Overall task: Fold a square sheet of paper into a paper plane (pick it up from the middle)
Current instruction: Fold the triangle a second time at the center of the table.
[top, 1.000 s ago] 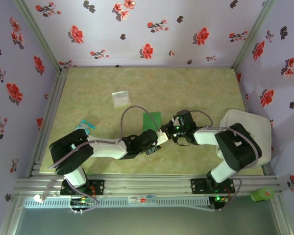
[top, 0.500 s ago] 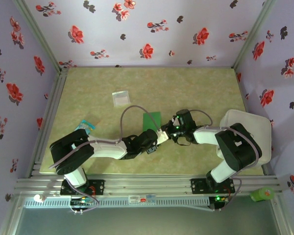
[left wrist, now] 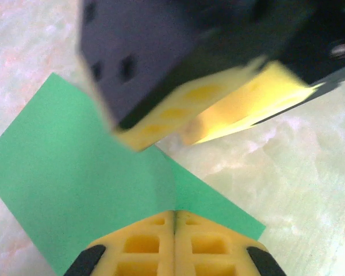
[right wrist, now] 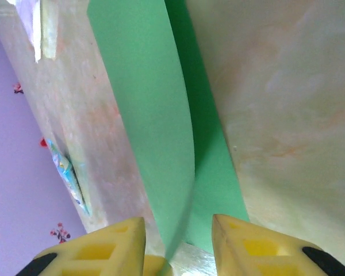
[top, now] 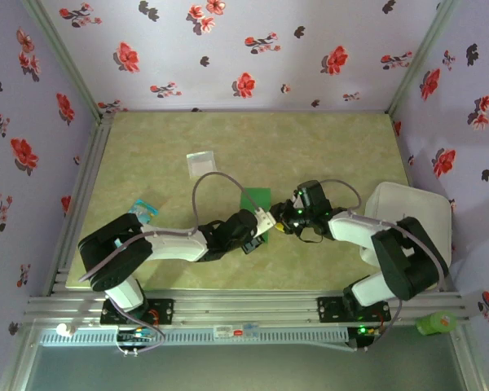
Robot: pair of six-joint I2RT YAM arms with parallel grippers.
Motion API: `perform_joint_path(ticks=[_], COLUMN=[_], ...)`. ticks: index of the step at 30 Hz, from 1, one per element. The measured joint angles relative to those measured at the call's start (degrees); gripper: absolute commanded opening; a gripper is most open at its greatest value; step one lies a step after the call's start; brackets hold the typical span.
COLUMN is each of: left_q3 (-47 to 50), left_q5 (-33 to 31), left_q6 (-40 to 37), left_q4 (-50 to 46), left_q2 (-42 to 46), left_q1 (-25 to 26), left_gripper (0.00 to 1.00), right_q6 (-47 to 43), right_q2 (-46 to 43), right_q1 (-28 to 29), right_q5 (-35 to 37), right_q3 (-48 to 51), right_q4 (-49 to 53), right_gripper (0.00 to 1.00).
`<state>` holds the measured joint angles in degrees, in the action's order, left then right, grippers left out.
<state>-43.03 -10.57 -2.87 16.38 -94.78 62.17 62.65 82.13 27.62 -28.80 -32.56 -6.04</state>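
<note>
Robot arms bolted at the near rail reach inward and meet over the middle of the marbled green table (top: 326, 147). The left gripper (left wrist: 173, 221) has its yellow fingers pressed flat together, pinching the near edge of the square sheet of paper (left wrist: 75, 184), where a crease runs straight into the seam between them. The right gripper (right wrist: 175, 223) faces it almost nose to nose, its fingers standing apart with the green sheet rising in a curve up through the gap, touching neither pad that can be seen. One flap of the sheet stands off the table while the rest lies flat just beyond the two grippers. A small blue-printed packet (top: 143, 211) lies to the left beside the left arm, and a white tray (top: 407, 208) sits at the right edge behind the right arm. Farther back a small pale packet (top: 200, 164) lies apart from the sheet, before purple floral walls (top: 253, 49).
</note>
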Motion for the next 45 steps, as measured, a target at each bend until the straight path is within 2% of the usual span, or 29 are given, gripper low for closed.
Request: perform_joint_path(ticks=[4,7,14,19,27,34,45], left_q3=[-0.11,-0.22,-0.59,-0.59,-0.59,-0.59,-0.57], left_q5=[6.91,12.11,19.67,21.4,21.81,21.79,21.84], left_q6=[6.51,11.41,19.1,21.97,23.96,24.46,26.82], left_q4=[-1.22,-1.9,-2.16,-2.16,-2.16,-2.16,-0.13], left_q2=[0.79,0.81,0.81,0.81,0.81,0.79,0.44], left_q1=[-4.22,-6.93,-9.99,-10.34,-10.49,-10.49,-11.21], left_gripper=[0.0,0.0,0.0,0.0,0.0,0.0,0.0], right_q6=[-3.1,-4.24,-4.81,-4.7,-3.54,-2.25,-10.91], right_q2=[-4.92,-6.71,-5.18,-2.86,1.31,5.16,6.38], right_q1=[-0.59,-0.74,0.22,4.42,9.92,11.72,11.19], right_q5=[4.85,6.54,4.55,4.7,4.92,4.92,8.68], right_q3=[-0.44,-0.42,0.66,0.68,0.68,0.66,-3.65], right_q4=[7.13,9.6,6.99,5.66,1.14,-2.75,9.4], right_gripper=[0.41,0.37,0.09,0.01,0.0,0.0,0.0])
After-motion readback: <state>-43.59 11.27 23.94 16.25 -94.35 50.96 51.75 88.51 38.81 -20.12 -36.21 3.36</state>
